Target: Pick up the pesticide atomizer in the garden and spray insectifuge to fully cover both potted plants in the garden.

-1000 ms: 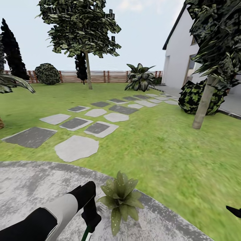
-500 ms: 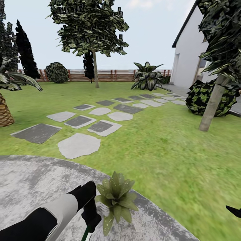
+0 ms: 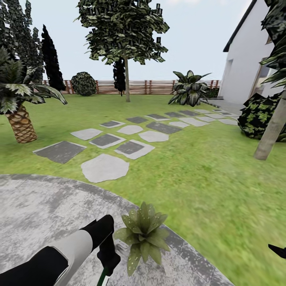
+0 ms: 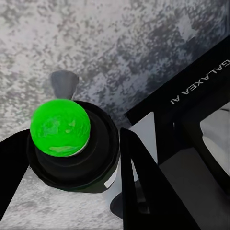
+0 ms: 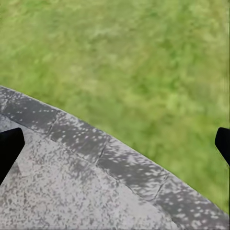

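My left gripper [image 3: 106,265] hangs low over the grey round patio [image 3: 39,206], shut on the pesticide atomizer [image 3: 102,279], whose dark green body shows just under the hand. In the left wrist view the atomizer's bright green round top [image 4: 60,127] sits in a black collar between my two fingers [image 4: 143,187]. One potted plant [image 3: 143,234], a low olive-green rosette, stands at the patio's edge just right of the left gripper. The second potted plant is out of view. My right gripper [image 5: 115,146] is open over the patio rim, its tip [image 3: 278,251] at the picture's right edge.
Lawn [image 3: 206,178] stretches ahead and to the right. Stepping stones [image 3: 105,167] lead away towards the wooden fence [image 3: 151,86]. A palm with a woven trunk [image 3: 22,123] stands left, a tree trunk [image 3: 272,133], a dark bush [image 3: 260,115] and a white house [image 3: 246,75] right.
The whole view has swung left, so the garden slid right in the picture and the palm came into sight. Both arms keep their pose; the atomizer stays in the left gripper.
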{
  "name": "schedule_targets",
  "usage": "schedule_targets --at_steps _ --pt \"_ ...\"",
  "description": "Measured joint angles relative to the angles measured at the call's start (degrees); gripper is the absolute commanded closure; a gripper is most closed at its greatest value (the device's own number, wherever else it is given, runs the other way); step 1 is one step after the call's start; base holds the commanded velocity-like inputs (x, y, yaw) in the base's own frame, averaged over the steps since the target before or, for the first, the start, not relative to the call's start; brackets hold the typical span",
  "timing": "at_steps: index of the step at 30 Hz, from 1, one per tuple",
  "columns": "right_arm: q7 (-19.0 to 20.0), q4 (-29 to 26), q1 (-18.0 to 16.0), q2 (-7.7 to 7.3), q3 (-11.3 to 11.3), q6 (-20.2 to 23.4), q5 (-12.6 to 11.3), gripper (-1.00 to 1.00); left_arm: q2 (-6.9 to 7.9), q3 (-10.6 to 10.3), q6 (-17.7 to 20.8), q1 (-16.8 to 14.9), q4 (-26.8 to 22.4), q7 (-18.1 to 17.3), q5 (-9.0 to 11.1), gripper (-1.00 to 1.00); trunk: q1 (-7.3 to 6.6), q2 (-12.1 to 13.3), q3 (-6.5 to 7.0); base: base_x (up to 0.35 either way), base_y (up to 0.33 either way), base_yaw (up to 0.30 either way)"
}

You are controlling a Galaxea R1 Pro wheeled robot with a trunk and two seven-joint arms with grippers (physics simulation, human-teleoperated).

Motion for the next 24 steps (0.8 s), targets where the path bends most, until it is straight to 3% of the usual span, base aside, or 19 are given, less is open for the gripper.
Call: schedule_targets --at_steps 7,14,24 --pt "0.0 0.0 0.0 0.05 0.0 0.0 0.1 -1.00 -0.03 0.1 0.0 0.0 -0.1 0.0 0.1 1.00 0.00 0.0 -0.15 0.000 -0.331 0.062" --pt "-0.1 0.0 0.0 0.06 0.0 0.0 0.1 -1.00 0.01 0.2 0.0 0.0 -1.2 0.0 0.0 1.00 0.00 0.0 -0.30 0.000 -0.275 0.200" --pt "0.0 0.0 0.0 0.05 0.0 0.0 0.0 -1.00 -0.01 0.3 0.0 -0.1 -1.4 0.0 0.1 1.00 0.00 0.0 -0.47 0.000 -0.031 0.130"
